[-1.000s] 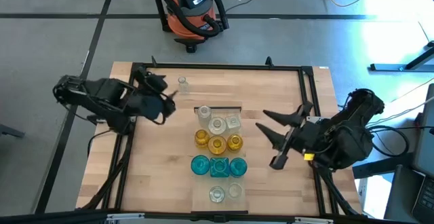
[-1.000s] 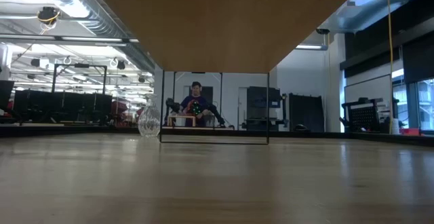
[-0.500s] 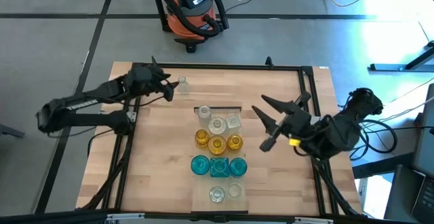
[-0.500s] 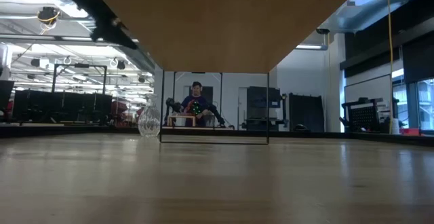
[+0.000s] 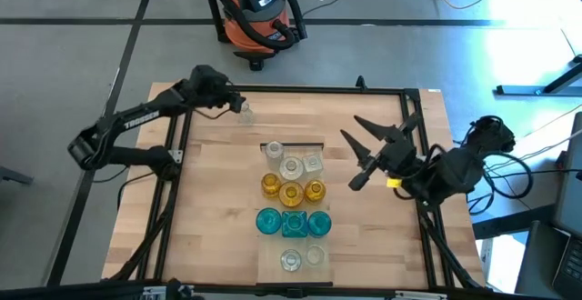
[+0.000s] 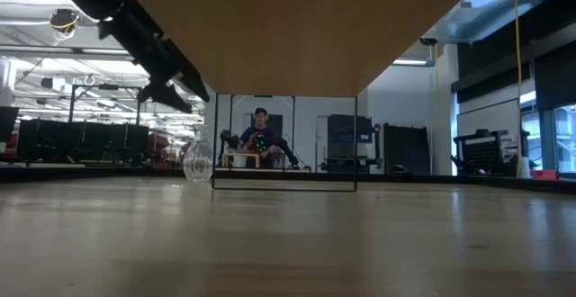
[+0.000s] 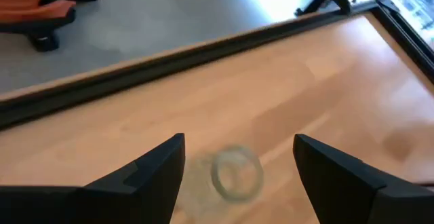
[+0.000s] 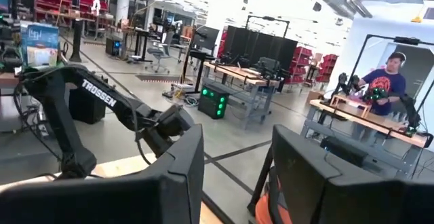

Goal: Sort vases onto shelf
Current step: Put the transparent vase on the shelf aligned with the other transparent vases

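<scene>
Left gripper (image 5: 234, 103) is extended to the far left part of the desk (image 5: 209, 218), close to the black frame rail (image 5: 291, 89) at the far edge. Its jaws stand released, one on each side of a lone clear vase (image 5: 245, 111); the left wrist view shows that vase (image 7: 237, 172) between the fingers (image 7: 152, 170), no contact visible. Bare desk surrounds it.

At centre, the shelf (image 5: 293, 262) carries the remaining vases (image 5: 292, 191) in rows: clear, amber, teal, clear.

Right gripper (image 5: 356, 159) hangs above open desk right of the shelf, well apart from the vases, jaws parted, empty.
</scene>
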You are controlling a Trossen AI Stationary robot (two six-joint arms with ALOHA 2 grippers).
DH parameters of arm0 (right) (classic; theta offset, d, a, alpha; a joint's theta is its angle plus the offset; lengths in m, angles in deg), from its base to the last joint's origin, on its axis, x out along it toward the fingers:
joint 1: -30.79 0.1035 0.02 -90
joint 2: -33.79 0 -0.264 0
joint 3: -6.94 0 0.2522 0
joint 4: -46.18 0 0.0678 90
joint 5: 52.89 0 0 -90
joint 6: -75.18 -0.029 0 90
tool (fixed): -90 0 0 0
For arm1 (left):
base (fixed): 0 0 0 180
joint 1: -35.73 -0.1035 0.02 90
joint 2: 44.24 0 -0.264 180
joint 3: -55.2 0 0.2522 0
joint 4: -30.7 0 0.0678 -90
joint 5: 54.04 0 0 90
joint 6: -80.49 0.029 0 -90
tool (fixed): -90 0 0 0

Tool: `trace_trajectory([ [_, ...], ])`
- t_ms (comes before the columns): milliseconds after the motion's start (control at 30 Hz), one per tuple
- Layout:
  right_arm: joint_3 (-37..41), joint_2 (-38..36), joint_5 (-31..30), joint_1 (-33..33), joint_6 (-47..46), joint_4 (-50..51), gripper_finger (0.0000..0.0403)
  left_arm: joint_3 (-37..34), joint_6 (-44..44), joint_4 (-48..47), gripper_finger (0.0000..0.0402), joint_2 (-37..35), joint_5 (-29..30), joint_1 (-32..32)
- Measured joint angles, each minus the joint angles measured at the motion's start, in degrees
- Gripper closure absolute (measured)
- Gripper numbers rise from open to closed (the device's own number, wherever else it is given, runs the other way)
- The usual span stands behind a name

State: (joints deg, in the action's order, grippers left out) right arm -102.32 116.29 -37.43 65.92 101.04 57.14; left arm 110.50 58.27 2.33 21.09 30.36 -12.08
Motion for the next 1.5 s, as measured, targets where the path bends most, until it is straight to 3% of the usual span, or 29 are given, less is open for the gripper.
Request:
trace_trajectory([
  [300, 0.0, -3.7, -1.0, 0.1, 1.6, 4.5, 0.0267, 6.5, 0.3, -9.0, 0.0167, 10.1, 1.6, -0.6],
  [733, 0.0, -4.9, -1.8, 0.1, 1.5, 6.4, 0.0267, 6.5, 0.3, -11.6, 0.0217, 12.8, 1.5, -0.1],
  [900, 0.0, -4.9, -1.5, 0.1, 1.5, 6.4, 0.0267, 6.8, -0.4, -11.6, 0.0247, 14.9, -1.1, 0.2],
  [1267, 0.0, -4.9, -1.5, 0.1, -1.8, 7.3, 0.0267, 6.5, -2.0, -13.7, 0.0381, 12.9, -2.0, 1.5],
  [1500, 0.0, -4.9, -1.4, 0.1, -2.3, 7.4, 0.0267, 6.2, -3.2, -18.4, 0.0385, 9.3, -1.1, 1.5],
])
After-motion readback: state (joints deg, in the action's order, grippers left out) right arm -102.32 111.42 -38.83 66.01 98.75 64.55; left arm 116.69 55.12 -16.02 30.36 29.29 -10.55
